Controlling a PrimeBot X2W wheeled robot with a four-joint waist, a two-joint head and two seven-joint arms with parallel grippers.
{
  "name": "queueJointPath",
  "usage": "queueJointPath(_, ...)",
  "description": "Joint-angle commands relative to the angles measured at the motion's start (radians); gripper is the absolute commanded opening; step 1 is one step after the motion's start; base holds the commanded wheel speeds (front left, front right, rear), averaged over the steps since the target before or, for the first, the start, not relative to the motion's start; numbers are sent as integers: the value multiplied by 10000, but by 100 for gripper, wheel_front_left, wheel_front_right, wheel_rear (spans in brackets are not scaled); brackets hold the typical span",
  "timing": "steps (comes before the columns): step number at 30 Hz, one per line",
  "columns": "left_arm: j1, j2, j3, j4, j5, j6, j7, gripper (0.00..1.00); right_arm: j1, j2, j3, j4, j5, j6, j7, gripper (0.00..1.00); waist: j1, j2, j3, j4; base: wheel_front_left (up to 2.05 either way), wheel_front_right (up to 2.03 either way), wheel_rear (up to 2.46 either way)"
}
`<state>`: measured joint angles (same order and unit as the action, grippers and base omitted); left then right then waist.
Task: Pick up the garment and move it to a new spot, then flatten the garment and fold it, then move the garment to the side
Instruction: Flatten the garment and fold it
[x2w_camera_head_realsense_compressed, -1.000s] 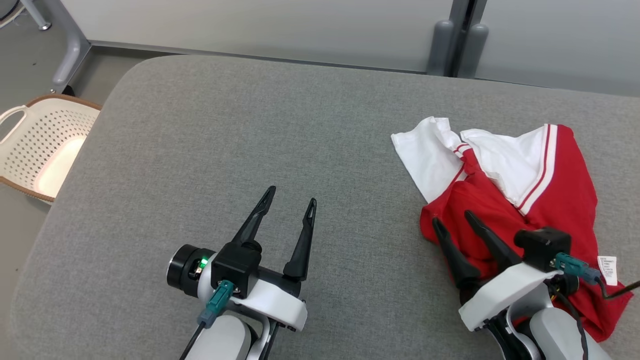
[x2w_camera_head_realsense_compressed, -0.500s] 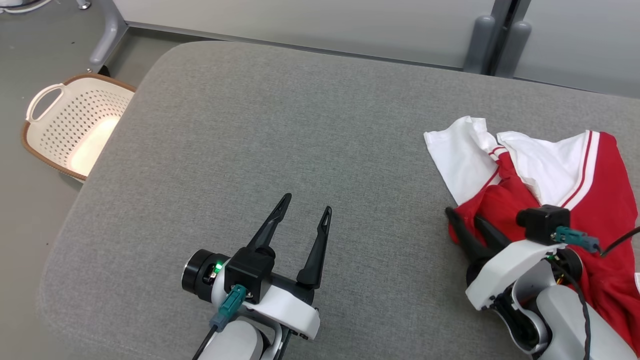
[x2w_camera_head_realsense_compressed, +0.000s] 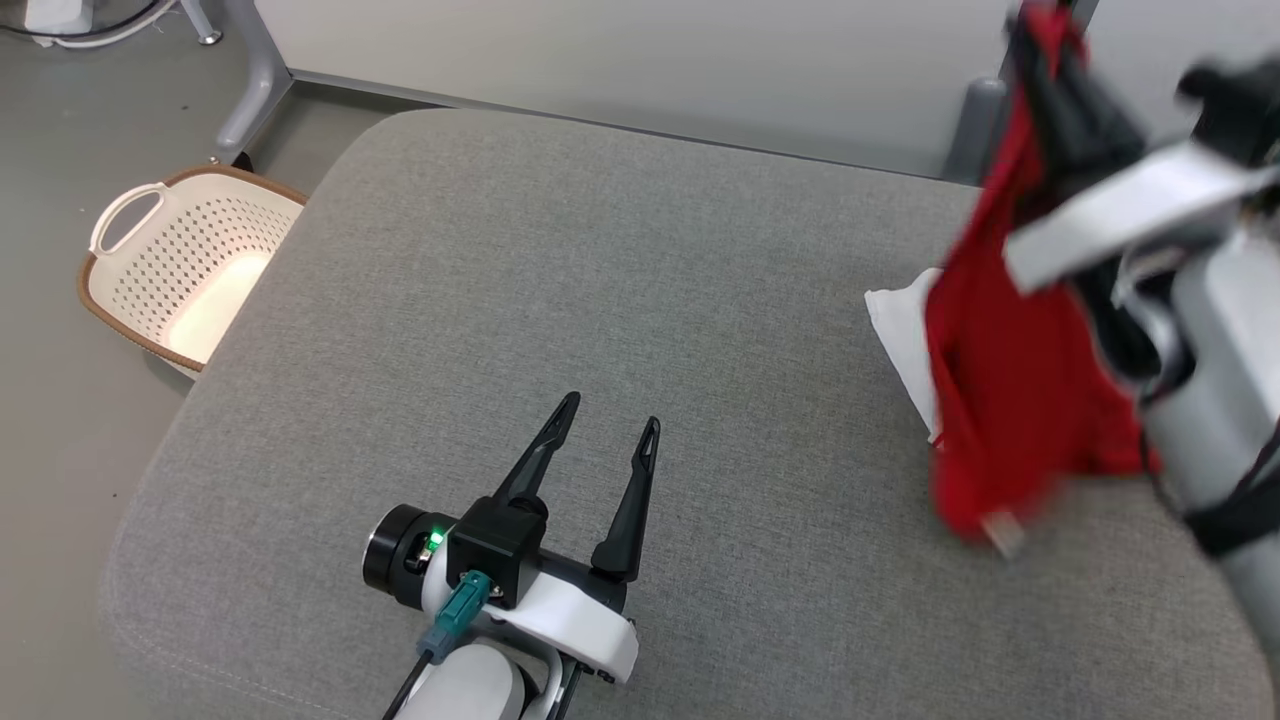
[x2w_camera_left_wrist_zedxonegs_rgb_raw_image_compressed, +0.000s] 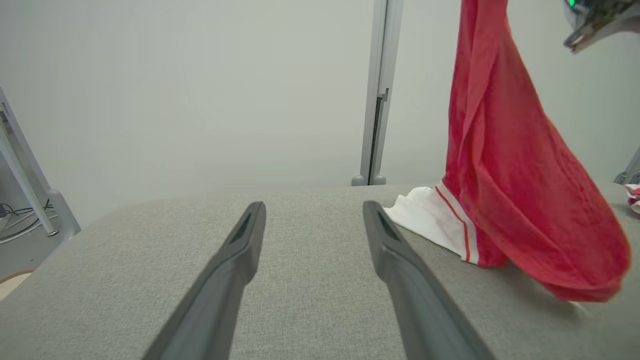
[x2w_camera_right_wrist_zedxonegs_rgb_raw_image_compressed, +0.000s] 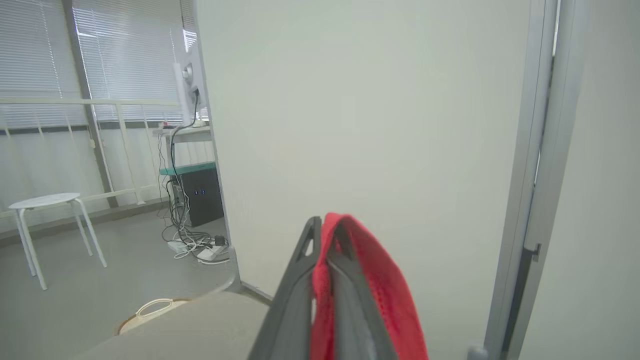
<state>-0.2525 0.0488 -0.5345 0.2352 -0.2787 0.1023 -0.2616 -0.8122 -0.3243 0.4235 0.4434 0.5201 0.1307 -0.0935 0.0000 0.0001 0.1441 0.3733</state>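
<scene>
Step in hand: carrying the garment to a new spot, judged from the lift under way.
Right gripper (x2w_camera_right_wrist_zedxonegs_rgb_raw_image_compressed: 325, 235): fingers pressed together on a fold of red cloth, raised high at the right of the head view; image blurred there.
Garment (x2w_camera_head_realsense_compressed: 1010, 400): red jersey with white panels and striped trim; most of it hangs from the right gripper, while a white part (x2w_camera_left_wrist_zedxonegs_rgb_raw_image_compressed: 430, 220) lies on the cushion.
Left gripper (x2w_camera_head_realsense_compressed: 605, 440): jaws wide, nothing between them, low over the grey cushion (x2w_camera_head_realsense_compressed: 560, 260), well apart from the garment.
Grip quality: the pinch takes one bunched edge only, so the cloth hangs as a narrow drape; likely to swing.
To do it well: raise until the white part clears the cushion, then carry slowly across toward the bare middle so the drape does not whip or slip.
Set-down: lower so the trailing end lands first, then draw away to lay the cloth out rather than heap it.
Risk: the thin pinch may slip under a quick move.
Off-surface: laundry basket (x2w_camera_head_realsense_compressed: 180, 280) on the floor at the left, well clear of the path.
</scene>
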Motion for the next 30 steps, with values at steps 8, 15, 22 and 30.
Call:
queueJointPath(8, 310, 41, 93, -57, -191, 72, -45, 100, -2915, -133, 187, 269, -1017, 3, -1469, 0, 0, -1, -398, 161, 0, 0, 0)
queueJointPath(15, 675, 36, 606, 5, 29, -27, -45, 100, -1157, -1153, 3062, -813, 515, -2, -1125, 0, 0, -1, -560, -164, 0, 0, 0)
queueJointPath(22, 659, 36, 827, 73, 245, -212, -45, 100, 874, -3842, 5072, -1889, 2162, -2, -519, 0, 0, -1, -521, -829, 0, 0, 0)
queueJointPath(30, 501, 37, 867, 126, 284, -235, -45, 100, 2226, -6033, 5497, -2318, 2987, -2, -503, 0, 0, -1, -495, -1682, 0, 0, 0)
